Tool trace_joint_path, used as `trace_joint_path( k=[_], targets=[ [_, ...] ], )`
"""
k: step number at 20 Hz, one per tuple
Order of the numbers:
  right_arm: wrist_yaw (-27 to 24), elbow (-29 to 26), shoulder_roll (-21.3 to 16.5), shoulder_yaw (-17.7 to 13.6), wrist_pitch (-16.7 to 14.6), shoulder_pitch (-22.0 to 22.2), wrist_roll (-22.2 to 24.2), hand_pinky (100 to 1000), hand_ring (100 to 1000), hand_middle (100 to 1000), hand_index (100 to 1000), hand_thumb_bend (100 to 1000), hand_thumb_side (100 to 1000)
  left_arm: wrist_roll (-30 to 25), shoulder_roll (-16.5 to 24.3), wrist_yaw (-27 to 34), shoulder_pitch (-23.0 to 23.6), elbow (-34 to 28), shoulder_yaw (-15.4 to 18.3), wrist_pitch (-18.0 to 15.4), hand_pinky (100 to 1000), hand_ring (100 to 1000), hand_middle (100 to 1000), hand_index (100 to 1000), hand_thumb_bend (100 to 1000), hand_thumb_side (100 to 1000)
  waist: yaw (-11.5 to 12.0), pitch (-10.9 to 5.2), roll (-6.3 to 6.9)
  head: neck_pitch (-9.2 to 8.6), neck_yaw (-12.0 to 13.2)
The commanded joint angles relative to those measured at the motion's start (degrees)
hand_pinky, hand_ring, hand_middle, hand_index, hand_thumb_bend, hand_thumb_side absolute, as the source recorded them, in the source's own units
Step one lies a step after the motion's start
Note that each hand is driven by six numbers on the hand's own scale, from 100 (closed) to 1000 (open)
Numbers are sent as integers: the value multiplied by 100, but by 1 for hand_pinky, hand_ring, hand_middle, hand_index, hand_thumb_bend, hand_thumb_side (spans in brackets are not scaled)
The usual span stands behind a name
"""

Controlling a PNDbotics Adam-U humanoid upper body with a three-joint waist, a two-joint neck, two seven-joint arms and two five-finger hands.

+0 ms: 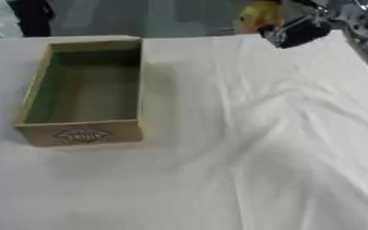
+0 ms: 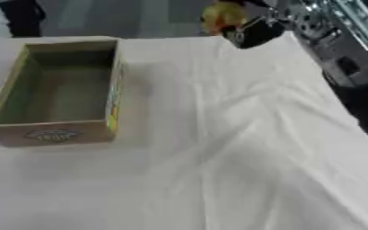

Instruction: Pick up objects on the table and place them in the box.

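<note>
An open cardboard box (image 1: 132, 85) with a greenish inside stands on the left of the white-clothed table (image 1: 250, 148); nothing shows inside it. At the table's far right edge my right hand (image 2: 254, 32) is up in the air, coming in from the upper right corner. It is shut on a yellow and orange object (image 2: 221, 17), which is blurred and partly hidden by the black fingers. My left hand shows in neither view.
The cloth is wrinkled, with folds running across the middle and right. The silver and black right forearm (image 2: 336, 58) hangs over the table's right edge. A dark floor lies beyond the far edge.
</note>
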Motion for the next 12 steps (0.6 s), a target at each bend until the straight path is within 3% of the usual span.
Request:
trace_joint_path(
  k=[1,7,12],
  targets=[
    [172,244,356,39,-64,-451,69,722,593,469,593,100,100,-37,104,18,-5,-111,-26,-2,453,510,494,799,100,971,47,-129,-21,37,-138],
    [713,908,1186,344,-337,-1099,223,721,603,469,590,100,104,-93,86,58,-50,-111,-79,13,453,510,494,799,100,972,200,-89,-61,-9,-391],
    [1127,1445,1893,420,-511,-1352,231,722,597,465,585,100,101,-142,48,79,-70,-111,-111,14,453,509,494,798,100,972,323,-35,-59,-47,-530]
  ],
)
